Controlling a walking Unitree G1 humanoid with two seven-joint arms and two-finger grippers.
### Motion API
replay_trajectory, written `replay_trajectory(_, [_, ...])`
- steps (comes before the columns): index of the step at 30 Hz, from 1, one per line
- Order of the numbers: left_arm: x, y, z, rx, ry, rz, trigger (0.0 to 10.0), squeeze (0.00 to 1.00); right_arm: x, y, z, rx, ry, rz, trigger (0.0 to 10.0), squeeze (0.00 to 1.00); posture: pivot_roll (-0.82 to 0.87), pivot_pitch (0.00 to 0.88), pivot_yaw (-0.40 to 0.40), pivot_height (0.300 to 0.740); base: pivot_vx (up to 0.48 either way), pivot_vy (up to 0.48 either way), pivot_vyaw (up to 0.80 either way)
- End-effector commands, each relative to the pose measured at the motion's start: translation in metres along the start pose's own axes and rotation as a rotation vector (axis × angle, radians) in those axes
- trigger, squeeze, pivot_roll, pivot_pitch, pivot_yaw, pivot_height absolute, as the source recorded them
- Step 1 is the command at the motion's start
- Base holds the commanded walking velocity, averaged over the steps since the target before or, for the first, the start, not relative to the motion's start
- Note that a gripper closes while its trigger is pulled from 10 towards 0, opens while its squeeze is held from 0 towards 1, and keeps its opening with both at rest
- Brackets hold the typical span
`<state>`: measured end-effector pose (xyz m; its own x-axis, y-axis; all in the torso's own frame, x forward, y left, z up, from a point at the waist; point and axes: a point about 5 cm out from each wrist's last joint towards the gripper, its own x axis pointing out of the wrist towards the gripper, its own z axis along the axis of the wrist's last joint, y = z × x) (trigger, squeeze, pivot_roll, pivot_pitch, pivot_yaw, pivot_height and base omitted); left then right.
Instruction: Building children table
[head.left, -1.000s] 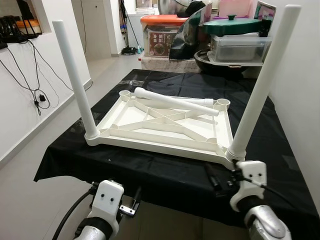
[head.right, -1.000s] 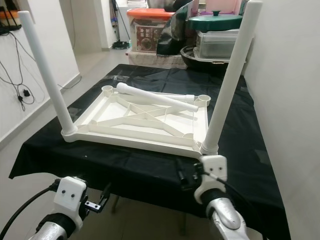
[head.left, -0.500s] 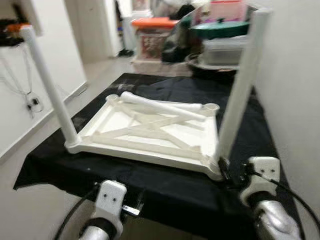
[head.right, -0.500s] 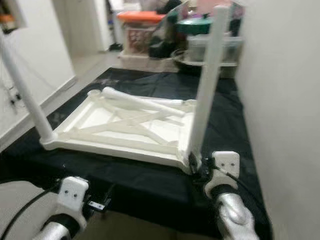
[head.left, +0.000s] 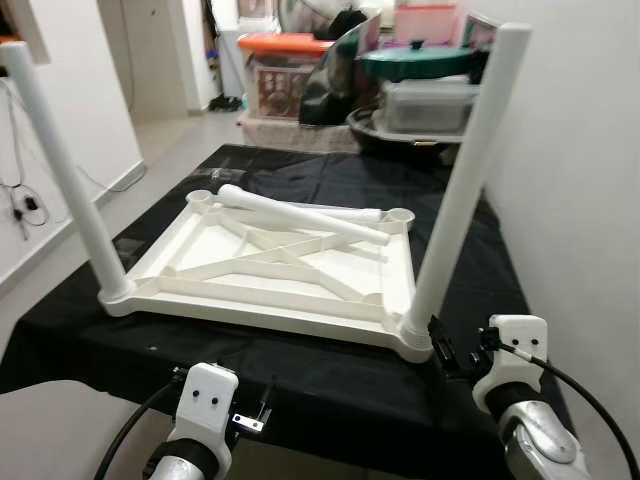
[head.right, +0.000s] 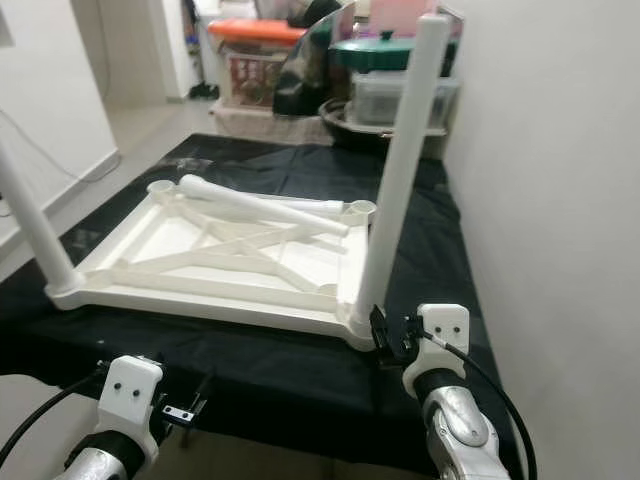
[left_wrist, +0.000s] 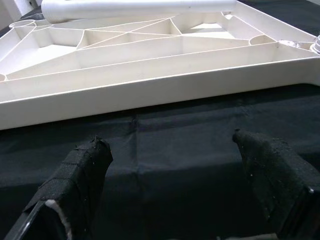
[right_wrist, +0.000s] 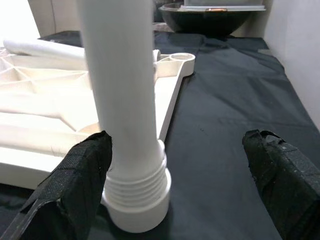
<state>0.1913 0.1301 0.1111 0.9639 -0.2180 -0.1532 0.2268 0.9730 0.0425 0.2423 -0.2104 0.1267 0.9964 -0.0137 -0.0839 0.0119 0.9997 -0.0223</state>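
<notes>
Right gripper (right_wrist: 175, 185): jaws open wide, empty. One pad (right_wrist: 75, 175) is just beside the threaded foot of the near right leg (head.left: 462, 180); whether they touch, I cannot tell. That leg stands upright in its corner socket, directly ahead of these jaws.

Left gripper (left_wrist: 175, 180): jaws open, empty, low over the black cloth (head.left: 330, 365) at the near desk edge. The top's (head.left: 270, 270) long side wall runs across just beyond them, apart from the pads.

Handling, judged: white moulded plastic, hollow tubes and a ribbed shell, so probably light and stiff. Surfaces look smooth and glossy, likely slippery under the pads. The legs are round, so a grip off their centre line may roll. The ribbed collar at a leg's foot looks like a screw fit. Best hold for a loose leg: mid-length, jaws across its width. For the top: the rim wall.

Count:
- Top: 1, upside down on the desk, ahead of both jaws.
- Legs upright: 2, near left (head.left: 60, 170) and near right.
- Loose legs (head.left: 300, 212): 2 seen, lying across the far end of the top.
- Empty far sockets: 2.
</notes>
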Motion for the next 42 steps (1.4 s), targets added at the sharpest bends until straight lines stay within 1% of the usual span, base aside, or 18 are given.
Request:
replay_trajectory(1, [0.000,-0.001,-0.001,0.004,0.010,-0.008,10.0,0.00,0.000,-0.007,-0.003,-0.016,0.011,-0.033,10.0,0.00,0.08,0.000,-0.042,0.740,0.000,0.000,0.00])
replay_trajectory(3, [0.000,-0.002,0.000,0.004,0.007,-0.014,10.0,0.00,0.003,-0.020,-0.003,-0.050,0.011,-0.100,10.0,0.00,0.08,0.000,-0.042,0.740,0.000,0.000,0.00])
replay_trajectory(4, [0.000,-0.002,0.000,0.004,0.007,-0.014,10.0,0.00,0.003,-0.020,-0.003,-0.050,0.011,-0.100,10.0,0.00,0.08,0.000,-0.042,0.740,0.000,0.000,0.00])
replay_trajectory(6, [-0.001,-0.003,-0.001,0.002,0.011,-0.020,10.0,0.00,0.004,-0.035,-0.007,-0.019,0.033,-0.128,10.0,0.00,0.07,0.000,-0.042,0.740,0.000,0.000,0.00])
replay_trajectory(7, [-0.001,-0.003,-0.001,0.002,0.011,-0.020,10.0,0.00,0.004,-0.035,-0.007,-0.019,0.033,-0.128,10.0,0.00,0.07,0.000,-0.042,0.740,0.000,0.000,0.00])
replay_trajectory(9, [-0.001,-0.004,-0.001,0.000,0.012,-0.025,10.0,0.00,0.004,-0.041,-0.011,0.018,0.048,-0.074,10.0,0.00,0.07,0.000,-0.041,0.740,0.000,0.000,0.00])
replay_trajectory(13, [0.000,-0.005,-0.001,-0.002,0.016,-0.032,10.0,0.00,0.001,-0.045,-0.017,-0.008,0.060,-0.001,10.0,0.00,0.07,0.000,-0.041,0.740,0.000,0.000,0.00])
replay_trajectory(14, [0.000,-0.005,-0.002,-0.003,0.017,-0.036,10.0,0.00,0.000,-0.046,-0.019,-0.016,0.064,0.027,10.0,0.84,0.07,0.000,-0.042,0.740,0.000,0.000,0.00])
replay_trajectory(15, [0.000,-0.006,-0.002,-0.003,0.018,-0.039,10.0,0.00,-0.001,-0.048,-0.020,-0.016,0.067,0.074,10.0,1.00,0.07,0.000,-0.042,0.740,0.000,0.000,0.00])
replay_trajectory(16, [0.000,-0.006,-0.002,-0.003,0.020,-0.041,10.0,0.00,-0.001,-0.049,-0.018,-0.025,0.067,0.133,10.0,1.00,0.07,0.000,-0.039,0.740,0.000,0.000,0.00])
replay_trajectory(17, [0.000,-0.006,-0.002,-0.003,0.020,-0.041,10.0,0.00,-0.001,-0.049,-0.018,-0.025,0.067,0.133,10.0,1.00,0.07,0.000,-0.039,0.740,0.000,0.000,0.00])
replay_trajectory(19, [0.000,-0.005,-0.002,-0.003,0.022,-0.044,10.0,0.00,-0.001,-0.047,-0.013,-0.067,0.064,0.260,10.0,1.00,0.06,0.000,-0.036,0.740,0.000,0.000,0.00])
replay_trajectory(21, [0.001,-0.005,-0.002,-0.003,0.023,-0.046,10.0,0.00,-0.001,-0.046,-0.011,-0.086,0.061,0.299,10.0,1.00,0.06,0.000,-0.035,0.740,0.000,0.000,0.00])
replay_trajectory(22, [0.001,-0.005,-0.002,-0.001,0.023,-0.050,10.0,0.00,0.001,-0.045,-0.007,-0.105,0.050,0.321,10.0,0.60,0.06,0.000,-0.036,0.740,0.000,0.000,0.00])
replay_trajectory(23, [0.001,-0.005,-0.002,-0.001,0.023,-0.050,10.0,0.00,0.001,-0.045,-0.007,-0.105,0.050,0.321,10.0,0.60,0.06,0.000,-0.036,0.740,0.000,0.000,0.00])
replay_trajectory(24, [0.001,-0.005,-0.002,0.001,0.023,-0.055,10.0,0.00,0.006,-0.047,0.001,-0.126,0.018,0.339,10.0,0.00,0.07,0.000,-0.037,0.740,0.000,0.000,0.00])
replay_trajectory(36, [0.001,-0.006,-0.002,0.005,0.022,-0.061,10.0,0.00,0.020,-0.045,0.017,-0.110,-0.045,0.419,10.0,0.00,0.07,0.000,-0.039,0.740,0.000,0.000,0.00])
replay_trajectory(42, [0.001,-0.008,-0.002,0.007,0.021,-0.065,10.0,0.00,0.027,-0.036,0.021,-0.103,-0.072,0.463,10.0,0.00,0.07,0.000,-0.042,0.740,0.000,0.000,0.00])
